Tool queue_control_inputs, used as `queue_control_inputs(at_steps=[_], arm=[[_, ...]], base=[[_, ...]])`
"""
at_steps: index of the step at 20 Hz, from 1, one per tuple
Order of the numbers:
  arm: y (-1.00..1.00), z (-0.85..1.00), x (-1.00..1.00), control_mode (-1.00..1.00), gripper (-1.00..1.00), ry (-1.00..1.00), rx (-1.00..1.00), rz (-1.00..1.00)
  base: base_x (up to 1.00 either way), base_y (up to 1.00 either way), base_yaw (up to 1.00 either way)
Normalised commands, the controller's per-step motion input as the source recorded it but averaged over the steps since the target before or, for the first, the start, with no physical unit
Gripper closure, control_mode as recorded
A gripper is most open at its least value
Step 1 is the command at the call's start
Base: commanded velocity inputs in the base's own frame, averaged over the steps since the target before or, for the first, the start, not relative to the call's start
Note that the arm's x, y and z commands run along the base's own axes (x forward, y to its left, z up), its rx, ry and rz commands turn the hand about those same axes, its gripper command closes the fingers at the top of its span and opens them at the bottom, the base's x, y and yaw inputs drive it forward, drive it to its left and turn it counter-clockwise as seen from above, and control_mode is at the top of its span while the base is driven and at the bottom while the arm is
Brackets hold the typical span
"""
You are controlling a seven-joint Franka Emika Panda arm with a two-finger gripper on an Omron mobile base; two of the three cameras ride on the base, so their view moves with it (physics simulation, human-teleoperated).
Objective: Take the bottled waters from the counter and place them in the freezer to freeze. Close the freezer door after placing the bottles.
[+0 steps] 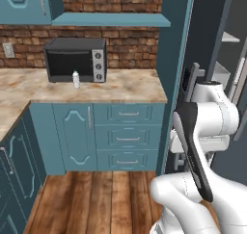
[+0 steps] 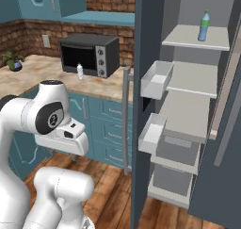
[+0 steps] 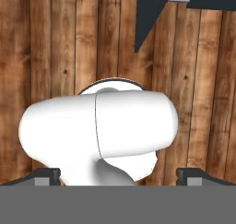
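The gripper (image 3: 118,174) points down at the wooden floor (image 3: 55,43), fingers (image 3: 46,174) spread wide and empty. The whitish bottle (image 1: 75,79) stands on the counter (image 1: 125,88) before the toaster oven (image 1: 75,59), well away; the blue bottle (image 2: 204,26) (green-capped) stands upright on the freezer's top shelf (image 2: 188,37), freezer door (image 2: 146,105) open

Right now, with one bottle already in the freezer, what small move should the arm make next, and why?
Probably swing toward the counter for the clear-whitish bottle, upright before the toaster oven. The blue bottle already stands on the freezer's top shelf, the freezer door is open, and the gripper is open, holding nothing.
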Motion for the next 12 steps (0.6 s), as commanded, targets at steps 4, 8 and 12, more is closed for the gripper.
queue_control_inputs(at_steps=[4, 8, 12], arm=[[0.0, 0.0, 0.0, 1.0, -1.0, 0.0, 0.0, 0.0], [0.0, 0.0, 0.0, 1.0, -1.0, 0.0, 0.0, 0.0], [0.0, 0.0, 0.0, 1.0, -1.0, 0.0, 0.0, 0.0]], base=[[0.07, 0.55, -0.18], [0.29, 0.59, -0.18], [0.38, 0.47, -0.12]])
